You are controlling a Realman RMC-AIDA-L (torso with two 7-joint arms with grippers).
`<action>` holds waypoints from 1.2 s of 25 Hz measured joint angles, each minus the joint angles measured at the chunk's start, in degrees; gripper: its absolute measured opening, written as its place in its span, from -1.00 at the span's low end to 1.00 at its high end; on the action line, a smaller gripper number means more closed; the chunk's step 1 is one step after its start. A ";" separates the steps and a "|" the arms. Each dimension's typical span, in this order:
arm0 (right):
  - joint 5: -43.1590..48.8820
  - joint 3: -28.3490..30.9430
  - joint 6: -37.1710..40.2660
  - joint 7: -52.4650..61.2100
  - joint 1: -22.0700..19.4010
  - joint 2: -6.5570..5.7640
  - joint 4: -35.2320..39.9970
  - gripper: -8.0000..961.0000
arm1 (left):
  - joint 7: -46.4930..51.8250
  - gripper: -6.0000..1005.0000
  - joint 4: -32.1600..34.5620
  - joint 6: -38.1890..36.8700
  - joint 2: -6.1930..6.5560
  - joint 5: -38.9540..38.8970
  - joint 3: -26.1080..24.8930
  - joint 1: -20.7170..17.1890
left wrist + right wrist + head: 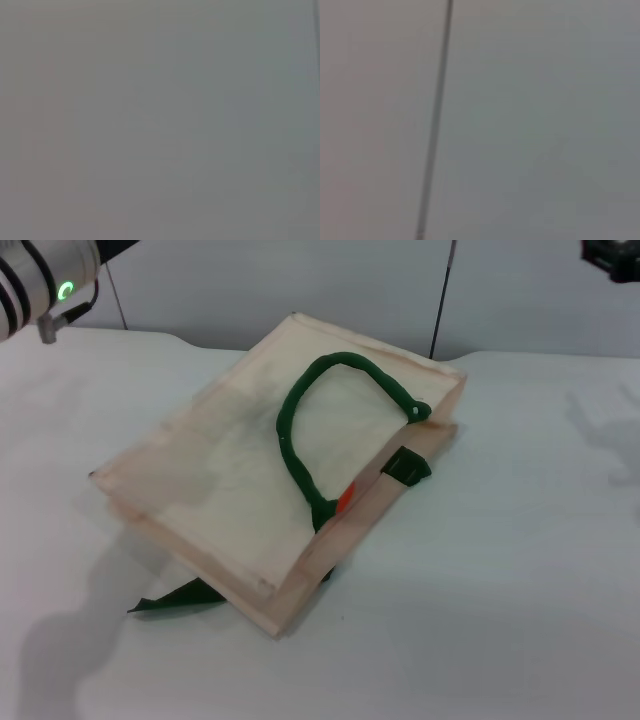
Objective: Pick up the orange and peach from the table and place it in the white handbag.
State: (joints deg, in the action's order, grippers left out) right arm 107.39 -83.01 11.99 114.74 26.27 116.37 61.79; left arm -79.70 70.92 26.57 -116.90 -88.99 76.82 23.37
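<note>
The white handbag [230,470] lies flat on the table in the head view, its mouth facing right. One dark green handle [300,430] arches over its upper side. A small sliver of the orange [345,499] shows inside the mouth, beside the handle's base. The peach is out of view. A section of my left arm [40,280] sits at the top left corner, raised and well away from the bag. A dark part of my right arm [612,258] sits at the top right corner. My left arm's fingers don't show in any view.
A second green strap [175,598] sticks out from under the bag's near left corner. White table [500,590] stretches around the bag, with a panelled wall [300,280] behind it. Both wrist views show only a plain grey surface, the right one with a dark seam [436,120].
</note>
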 joint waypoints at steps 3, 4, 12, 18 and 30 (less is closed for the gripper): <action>-1.07 -3.60 -7.87 0.75 -0.79 -0.01 -0.63 0.65 | -2.80 -0.24 -2.16 -3.99 -0.03 -3.10 0.87 -0.33; -1.52 -4.75 -10.10 0.90 -0.91 -0.01 -0.92 0.65 | -3.16 -0.24 -2.70 -5.10 -0.05 -3.85 1.05 -0.46; -2.62 -15.74 -24.64 1.07 -1.09 0.00 -2.18 0.65 | -5.90 -0.24 -4.66 -10.36 -0.09 -6.49 2.89 -0.85; -2.61 -23.07 -35.54 1.11 -1.07 -0.08 -3.91 0.65 | -6.78 -0.24 -5.46 -12.14 -0.09 -6.58 4.60 -0.90; -2.32 -24.15 -37.57 7.87 -0.43 -0.45 -7.80 0.65 | -7.76 -0.24 -6.32 -13.82 -0.08 -7.91 5.98 -0.88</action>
State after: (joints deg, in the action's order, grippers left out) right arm 105.07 -107.16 -25.58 122.61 25.85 115.92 54.00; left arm -87.46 64.60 12.75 -116.98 -96.90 82.80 22.49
